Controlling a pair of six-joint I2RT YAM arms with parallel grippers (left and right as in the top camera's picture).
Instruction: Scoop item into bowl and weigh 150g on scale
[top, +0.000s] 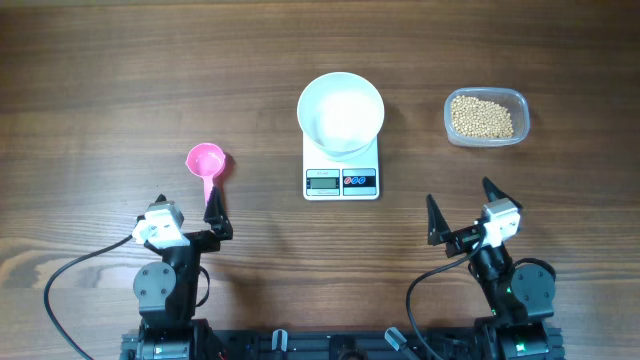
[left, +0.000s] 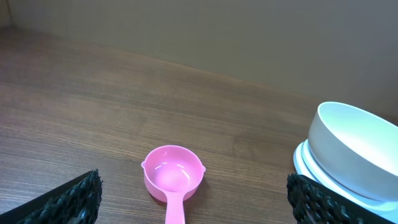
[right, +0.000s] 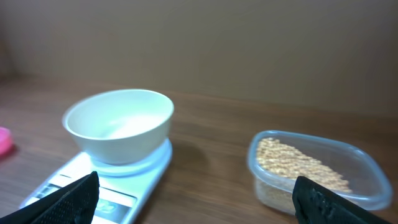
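Both arms wait at the worktop's (top: 100, 80) near edge. The left gripper (top: 187, 205) has its jaws spread wide and so does the right gripper (top: 461, 203); neither holds anything. The beans (top: 482, 116) lie in a clear tub (top: 521, 120) toward the far right corner. The white bowl (top: 340, 112) stands on the scale (top: 341, 180), mid-worktop. A pink scoop (top: 206, 160) lies left of the scale, just ahead of the left gripper. The overhead and right wrist views show the scale's display and buttons, with digits too small to read. The left wrist view catches scoop and bowl, not the tub. The right wrist view gets tub, bowl and scale.
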